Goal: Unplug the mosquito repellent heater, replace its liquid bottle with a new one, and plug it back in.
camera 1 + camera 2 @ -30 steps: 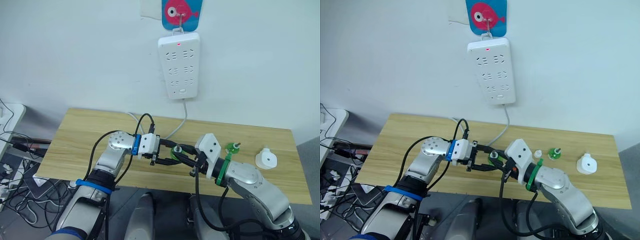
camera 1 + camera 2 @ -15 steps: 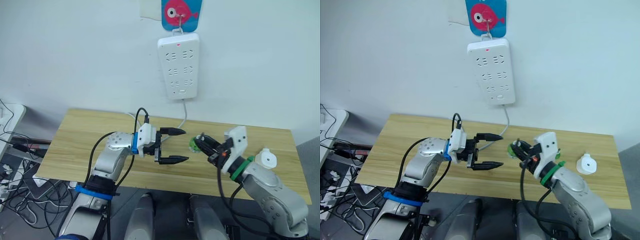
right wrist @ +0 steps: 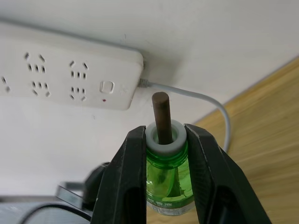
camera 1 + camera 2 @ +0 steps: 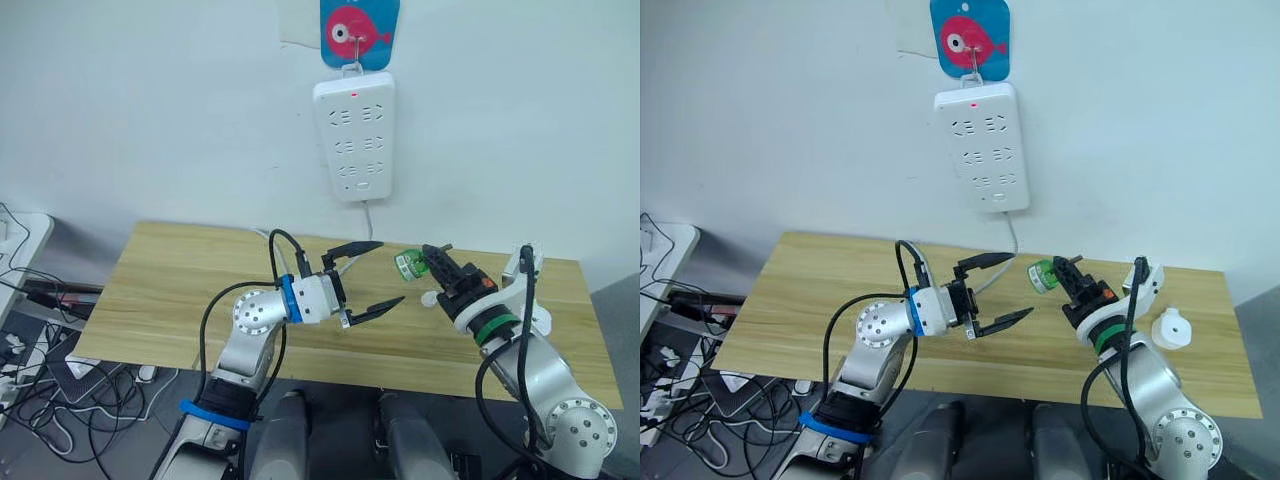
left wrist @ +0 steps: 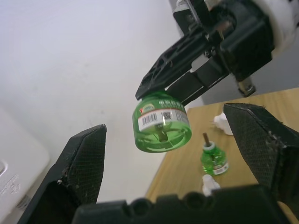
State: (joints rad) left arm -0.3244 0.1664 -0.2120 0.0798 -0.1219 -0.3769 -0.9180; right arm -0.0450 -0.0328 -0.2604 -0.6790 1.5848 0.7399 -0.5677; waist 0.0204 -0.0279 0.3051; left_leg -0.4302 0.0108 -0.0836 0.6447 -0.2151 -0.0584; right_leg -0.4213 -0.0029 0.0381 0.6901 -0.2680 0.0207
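Light wood table point(image 4: 180, 290) is standing against a white wall; a white power strip point(image 4: 357, 138) is hanging on that wall above the table's rear edge, red indicator lit, its cable point(image 4: 366, 222) running down to the tabletop.

Left gripper point(image 4: 366, 279) is hovering over the table's middle with its jaws spread wide and nothing between them; it is pointing toward the right gripper point(image 4: 1060, 270).

Right gripper is raised above the table, its two fingers point(image 3: 128, 182) closing on the neck of a green liquid bottle point(image 5: 161, 122); the bottle is lifted clear of the table, near the left gripper's fingertips but apart from them; its brown wick point(image 3: 161, 115) is sticking out past the white collar, aimed to the right.

The mosquito repellent heater point(image 4: 1170, 328) is sitting on the table near the right edge, unplugged, vent hole facing up; it is well apart from the power strip.

A second green bottle point(image 5: 213, 159) is standing upright on the table; a small white cap point(image 5: 209, 183) is lying just beside it.
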